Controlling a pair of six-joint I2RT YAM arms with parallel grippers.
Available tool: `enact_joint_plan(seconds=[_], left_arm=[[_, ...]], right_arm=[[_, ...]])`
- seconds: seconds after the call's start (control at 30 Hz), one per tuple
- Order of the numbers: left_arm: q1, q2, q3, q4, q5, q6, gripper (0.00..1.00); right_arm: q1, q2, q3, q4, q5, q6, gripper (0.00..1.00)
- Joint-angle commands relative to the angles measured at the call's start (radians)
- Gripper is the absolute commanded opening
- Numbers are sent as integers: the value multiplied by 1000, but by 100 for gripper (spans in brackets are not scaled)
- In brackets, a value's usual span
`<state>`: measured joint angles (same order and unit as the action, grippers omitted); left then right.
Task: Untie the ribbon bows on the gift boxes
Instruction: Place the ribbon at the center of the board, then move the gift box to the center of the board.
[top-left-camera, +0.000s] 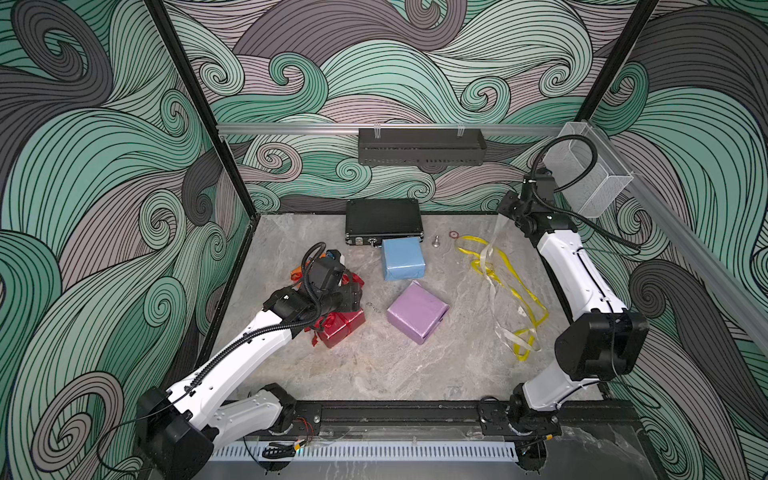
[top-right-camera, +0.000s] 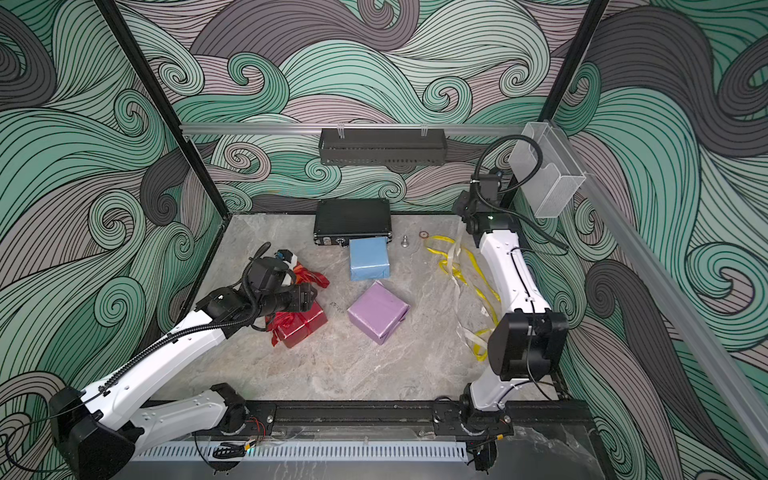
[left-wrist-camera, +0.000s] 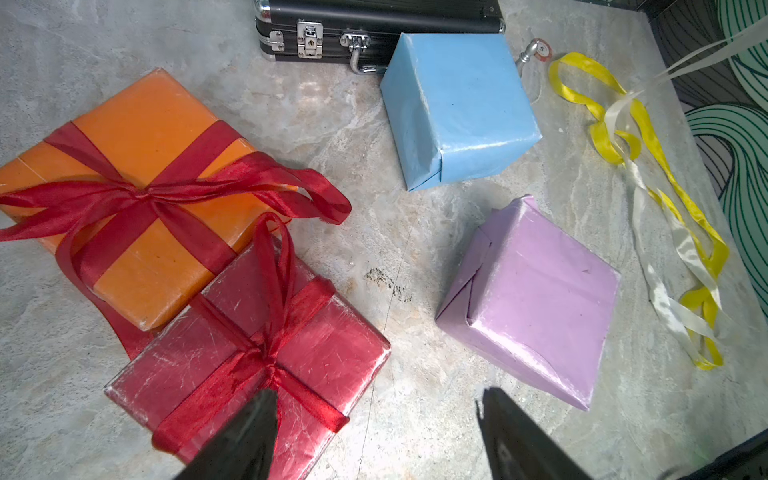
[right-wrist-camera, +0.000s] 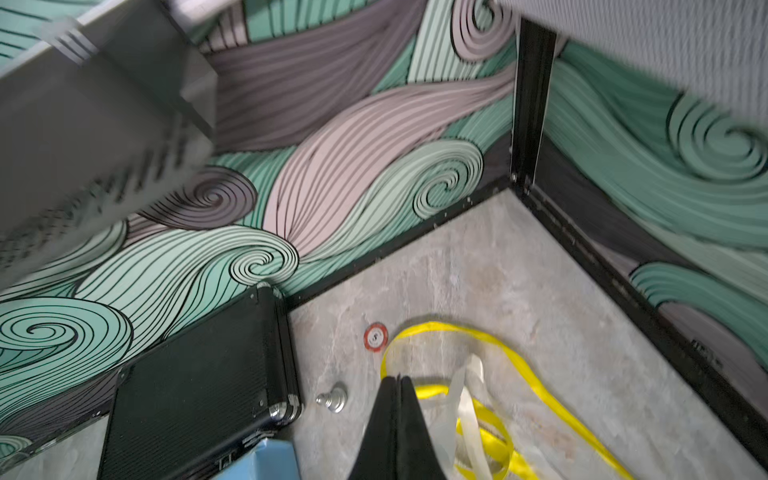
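Note:
Two ribbon bows are still tied: a red bow (left-wrist-camera: 145, 193) on the orange gift box (left-wrist-camera: 137, 124) and a red bow (left-wrist-camera: 266, 361) on the glossy red box (left-wrist-camera: 324, 353), which touches the orange one. My left gripper (left-wrist-camera: 379, 392) hovers open over the red box's edge, holding nothing. The light blue box (top-left-camera: 402, 258) and lilac box (top-left-camera: 417, 311) are bare. A yellow ribbon (top-left-camera: 505, 266) and a silvery white ribbon (left-wrist-camera: 681, 245) lie loose and tangled on the right. My right gripper (right-wrist-camera: 399, 377) is shut and raised at the back right, and a white strand rises to it.
A black latched case (top-left-camera: 383, 220) stands at the back, touching the blue box. A small metal knob (top-left-camera: 435, 242) and a red-rimmed disc (top-left-camera: 453, 235) lie beside it. A black shelf (top-left-camera: 422, 145) hangs on the back wall, a clear bin (top-left-camera: 586, 170) on the right rail.

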<state>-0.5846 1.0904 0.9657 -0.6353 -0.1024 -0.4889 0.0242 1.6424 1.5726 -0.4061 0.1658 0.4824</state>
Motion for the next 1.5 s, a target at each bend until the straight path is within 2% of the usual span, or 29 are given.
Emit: enact_joint_plan(seconds=[0.0,0.1,0.13,0.2,0.27,0.3,0.43,0.5,0.63,0.73,0.83,0.93,1.0,1.17,1.3,1.47], left_arm=[[3,-2,15,-15,-23,3,78],[3,-19,13,-13,-36,3,79],[4,-25,12,-12,-41,4,79],[3,-35,10,-10,-50,4,79],[3,-43,6,-9,-63,2,81],[3,-46,4,-9,-71,1,81],[4,-61,6,-22,-125,-7,88],[5,-76,2,-21,-152,-11,93],[5,-102,-5,-26,-216,-16,99],[5,-119,-7,-38,-279,-25,99],[6,-138,-12,-40,-325,-28,99],[8,-146,-15,-39,-356,-28,99],[10,-140,-13,-46,-364,-28,99],[23,-83,59,-148,-354,-56,99],[60,-5,134,-278,-291,-63,99],[116,89,204,-428,-249,-66,99]], right_arm=[[-4,0,-95,3,-76,186,0],[-6,-2,-242,74,-123,250,0],[-9,-2,-281,84,-130,262,6],[-27,-7,-340,87,-141,280,25],[-60,-31,-389,89,-154,292,56],[-82,-48,-414,97,-173,309,67],[-213,-132,-560,251,-410,456,87],[-238,-184,-615,313,-464,505,93],[-217,-338,-640,293,-447,479,94],[-136,-494,-675,311,-390,430,93],[35,-648,-737,375,-335,331,93],[265,-762,-849,474,-305,216,90],[434,-782,-903,502,-304,130,88],[813,-660,-936,454,-277,-112,86],[1003,-454,-836,381,-271,-205,81],[1144,-209,-716,332,-234,-259,72]])
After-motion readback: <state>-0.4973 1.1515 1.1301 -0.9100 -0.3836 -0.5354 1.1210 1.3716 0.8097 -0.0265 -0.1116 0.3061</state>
